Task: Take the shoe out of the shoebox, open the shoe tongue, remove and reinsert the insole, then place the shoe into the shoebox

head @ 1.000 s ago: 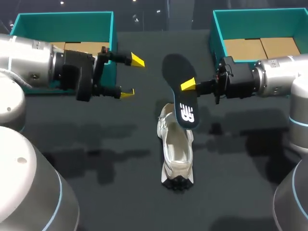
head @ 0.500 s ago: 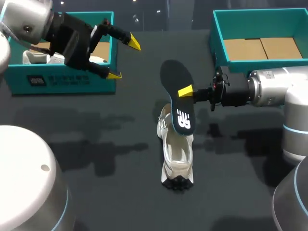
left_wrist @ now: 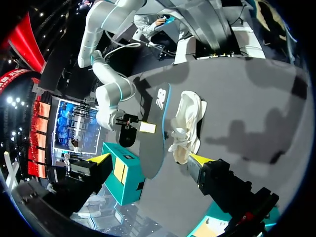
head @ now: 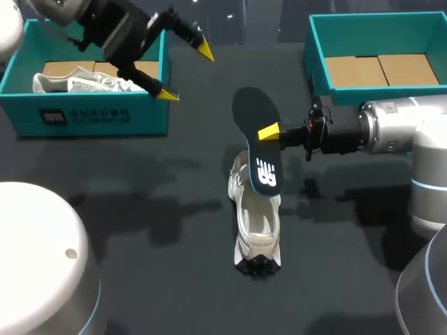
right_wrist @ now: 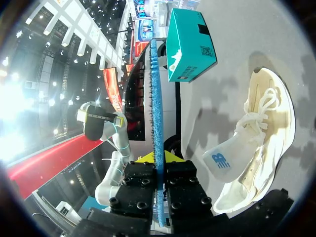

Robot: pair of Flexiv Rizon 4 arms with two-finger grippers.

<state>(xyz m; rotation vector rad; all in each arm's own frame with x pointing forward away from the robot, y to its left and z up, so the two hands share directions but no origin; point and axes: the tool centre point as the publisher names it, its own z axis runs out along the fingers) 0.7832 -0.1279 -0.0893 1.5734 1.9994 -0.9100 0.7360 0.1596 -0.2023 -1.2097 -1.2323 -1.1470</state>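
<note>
Reinserting the insole (head: 253, 115) is judged to be the step in hand: it is out of the shoe (head: 257, 223) and hangs tilted above the laced forefoot, logo end lowest. The shoe lies on its sole near the middle of the table (head: 154, 209), heel toward the near edge.

The right gripper (head: 269, 132) has both yellow-tipped fingers clamped on one long edge of the insole. In the right wrist view the insole stands edge-on between them.

Recommended procedure:
- Turn the insole so its toe end points at the shoe's toe.
- Feed the toe end under the tongue (right_wrist: 220, 160) first, then press the heel end flat.
- Keep the tongue folded back; a thin foam sheet is likely to buckle against it.
- The shoe is unheld and may slide, so steadying it with the free arm is advisable.

Materials:
- The insole is a flat, elongated oval, dark on top with a blue, nubbed edge.
- The shoe is pale mesh with white laces (right_wrist: 264, 106) and a black lugged outsole.

The left gripper (head: 186, 72) hangs with fingers wide apart over the near right corner of the left shoebox (head: 91, 118). This teal carton at the far left corner holds a second shoe (head: 77, 80). The right shoebox (head: 314, 49), far right, shows a cardboard floor.
</note>
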